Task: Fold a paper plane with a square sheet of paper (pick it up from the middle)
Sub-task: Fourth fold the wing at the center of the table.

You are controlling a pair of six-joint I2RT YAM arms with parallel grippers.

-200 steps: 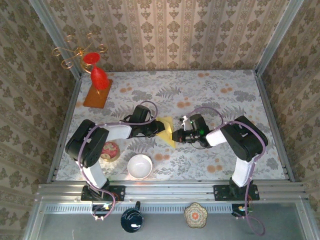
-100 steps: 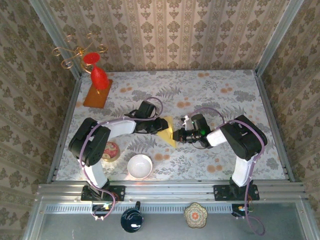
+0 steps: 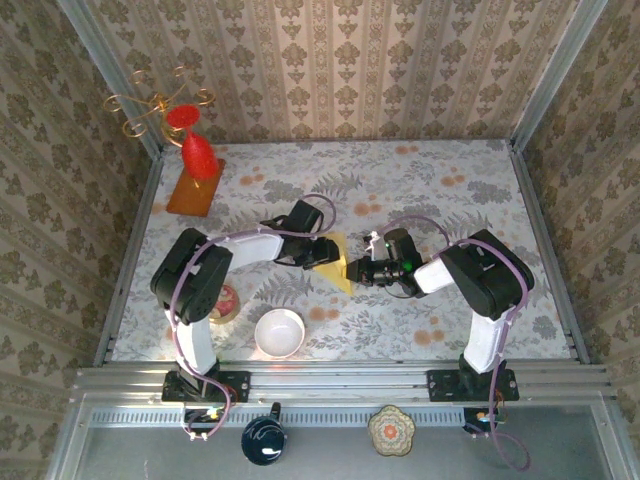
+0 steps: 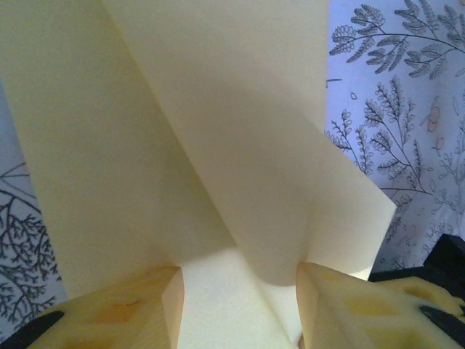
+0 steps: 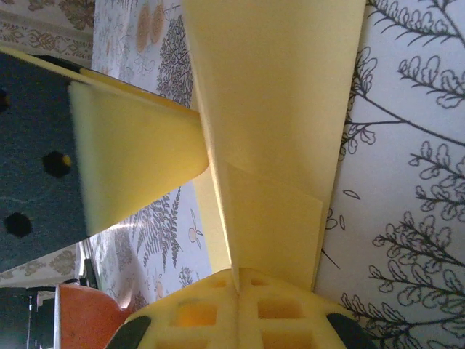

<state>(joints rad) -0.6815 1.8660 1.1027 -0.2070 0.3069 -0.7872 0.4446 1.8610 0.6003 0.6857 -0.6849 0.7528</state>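
Right gripper (image 5: 236, 276) is clenched on the pale yellow sheet of paper (image 3: 340, 272), its two fingers pressed together with a folded edge of the sheet caught in the seam between them, as the right wrist view shows. From that pinch the paper spreads in two layers: a long flat panel over the floral worktop (image 3: 450, 210) and a second flap standing up at an angle to one side. Left gripper (image 4: 240, 283) is released: in the left wrist view its yellow fingers (image 4: 123, 309) stand apart on either side of the sheet, the paper passing through the gap between them; whether a pad brushes it I cannot tell. Ahead of those fingers the sheet shows a diagonal crease, one layer lapped over another. From above, the two grippers face each other about the middle of the worktop, a little nearer the near edge than the far one, with the partly folded sheet between them and one pointed corner aimed toward the near edge. A white bowl (image 3: 280, 332) sits by the near edge, left of centre, well apart from the paper, and an orange-brown board (image 3: 195, 190) lies at the far left corner with a red ornament (image 3: 198, 155) standing on it.
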